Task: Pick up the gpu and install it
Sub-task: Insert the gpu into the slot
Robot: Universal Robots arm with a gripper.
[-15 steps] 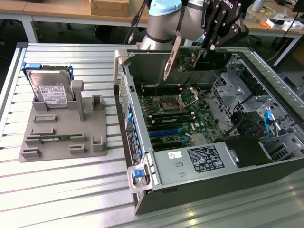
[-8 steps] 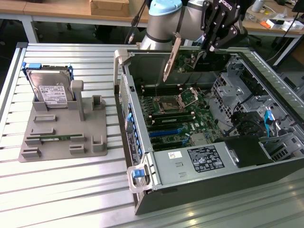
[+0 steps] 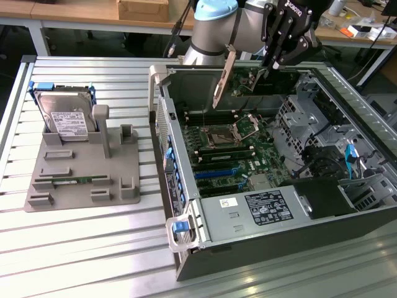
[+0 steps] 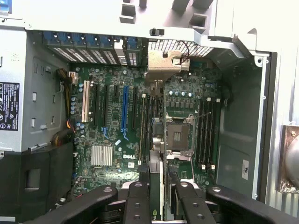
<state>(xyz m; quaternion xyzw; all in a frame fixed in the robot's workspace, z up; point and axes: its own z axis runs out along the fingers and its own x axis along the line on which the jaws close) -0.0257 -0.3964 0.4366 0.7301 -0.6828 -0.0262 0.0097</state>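
Pincer (image 4: 156, 205): I count one, clamped on the gpu (image 4: 156, 170).
gpu: one, hanging edge-down over the motherboard (image 4: 107, 121), silver bracket upright at one end.
Case (image 3: 279, 248): one, open, on the tabletop (image 3: 74, 248).
Hard drive (image 3: 65, 115): one, upright in a grey fixture (image 3: 80, 167).

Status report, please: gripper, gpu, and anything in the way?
Gripper shut on the gpu. Card held above the open case, not yet seated. Blue slot looks free.

Grey arm (image 3: 208, 40), blue cap (image 3: 216, 9), seemingly black gripper (image 3: 268, 62)
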